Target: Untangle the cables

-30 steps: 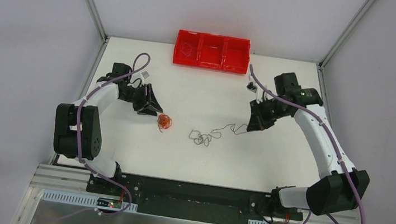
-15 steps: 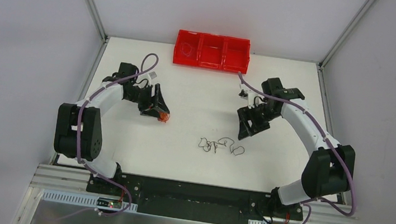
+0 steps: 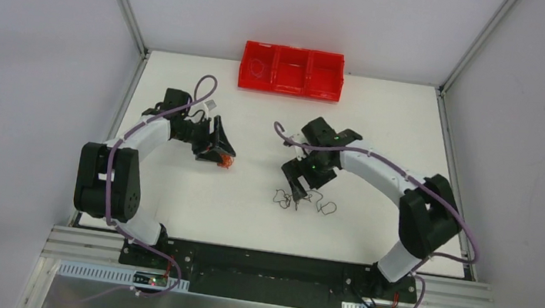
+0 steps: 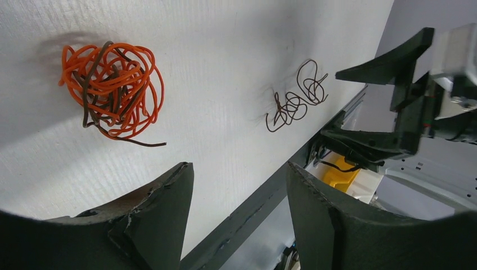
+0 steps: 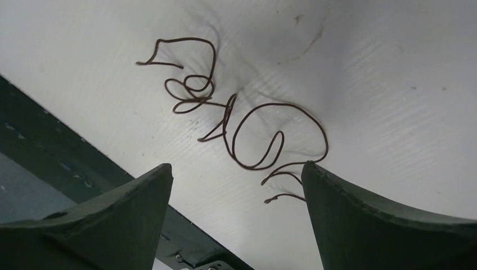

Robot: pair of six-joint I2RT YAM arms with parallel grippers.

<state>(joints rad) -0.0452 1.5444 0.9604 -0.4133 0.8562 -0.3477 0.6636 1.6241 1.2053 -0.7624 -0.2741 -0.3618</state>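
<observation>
The cables lie in two lots. An orange ball (image 4: pixel 109 90) with a dark strand through it rests on the white table (image 3: pixel 380 135), just ahead of my left gripper (image 4: pixel 239 169), which is open and empty. In the top view the ball (image 3: pixel 225 162) sits at the tip of that gripper (image 3: pixel 217 150). A thin dark cable (image 5: pixel 236 112) lies in loose loops on the table, also in the top view (image 3: pixel 318 203). My right gripper (image 5: pixel 236 167) hovers over it, open, and the cable's loose end lies by the right fingertip (image 5: pixel 315 174). In the top view that gripper (image 3: pixel 295 187) stands over the cable's left part.
A red bin (image 3: pixel 290 88) with three compartments stands at the table's far edge; its left compartment holds a red coil (image 3: pixel 257 67). The table's near edge and black base rail (image 3: pixel 272 266) run close below the dark cable. Grey walls flank both sides.
My right gripper has opened and let go of the dark cable, which fell into a bunch; the arm swung left and nearer over it. My left gripper opened wider and closed in on the orange ball.
</observation>
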